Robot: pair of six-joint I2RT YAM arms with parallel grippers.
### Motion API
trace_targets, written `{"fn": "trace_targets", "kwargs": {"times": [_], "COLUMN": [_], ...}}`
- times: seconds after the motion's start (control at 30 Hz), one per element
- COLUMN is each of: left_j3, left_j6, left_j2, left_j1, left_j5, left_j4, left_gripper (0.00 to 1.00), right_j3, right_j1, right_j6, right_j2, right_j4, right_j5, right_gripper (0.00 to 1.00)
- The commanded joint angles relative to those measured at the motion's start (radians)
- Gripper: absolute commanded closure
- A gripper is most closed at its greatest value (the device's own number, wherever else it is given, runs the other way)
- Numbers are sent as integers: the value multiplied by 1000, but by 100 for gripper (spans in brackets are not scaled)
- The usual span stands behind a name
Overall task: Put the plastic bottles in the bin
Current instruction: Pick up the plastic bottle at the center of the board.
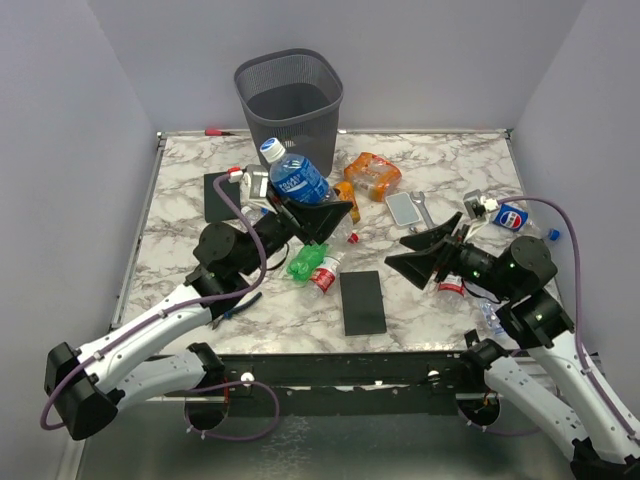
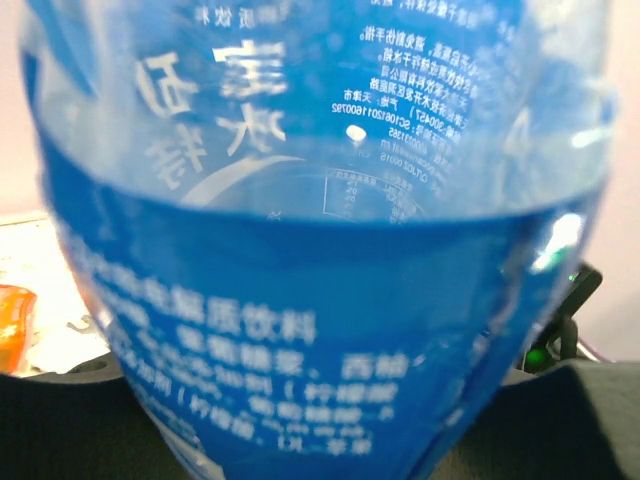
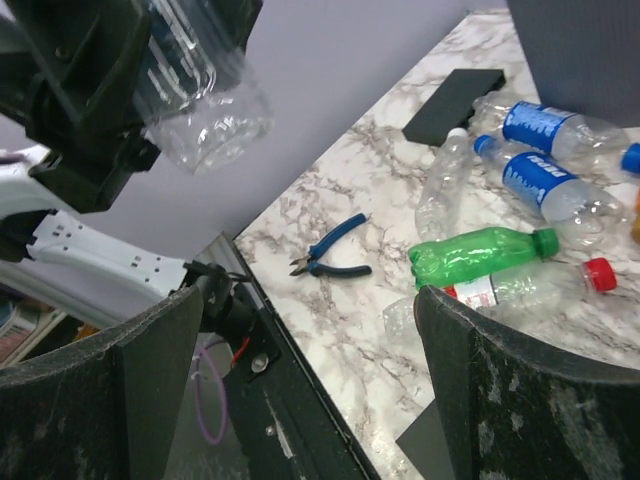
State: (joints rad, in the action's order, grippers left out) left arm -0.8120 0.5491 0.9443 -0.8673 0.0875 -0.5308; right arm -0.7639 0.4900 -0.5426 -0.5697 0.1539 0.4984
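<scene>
Blue bottle (image 1: 298,180) is clamped in the left gripper (image 1: 306,206), raised just in front of the bin (image 1: 300,125). Other bottles (image 1: 305,262) lie scattered on the table (image 1: 175,230). Right gripper (image 1: 416,256) hangs over its right side, jaws wide apart, empty.

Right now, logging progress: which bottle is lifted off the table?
The blue-labelled, white-capped bottle, held in the left fingers; the other bottles lie on the table.

Overhead faces the table (image 1: 450,160) — right wrist shares its green bottle (image 3: 480,250).
</scene>
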Motion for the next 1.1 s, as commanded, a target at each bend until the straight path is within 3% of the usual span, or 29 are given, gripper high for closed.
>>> {"fn": "trace_targets", "kwargs": {"times": [0.0,0.5,0.87,1.07], "left_j3": [-38,-121,-163,-170], "left_j6": [190,238,270,279], "left_j2": [72,163,248,262], "left_j1": [60,79,79,80], "left_j5": [156,252,336,333], "left_j4": [-102,-79,-43,-43], "left_gripper": [86,82,82,82], "right_j3": [44,70,-84,-89], "right_j1": [5,13,112,153], "right_j6": [-39,-101,17,20], "right_j2": [-1,-53,-223,-275], "right_j4": [-132,-239,-190,-223], "right_j5": [117,107,115,87], "right_gripper": [8,0,0,12]}}
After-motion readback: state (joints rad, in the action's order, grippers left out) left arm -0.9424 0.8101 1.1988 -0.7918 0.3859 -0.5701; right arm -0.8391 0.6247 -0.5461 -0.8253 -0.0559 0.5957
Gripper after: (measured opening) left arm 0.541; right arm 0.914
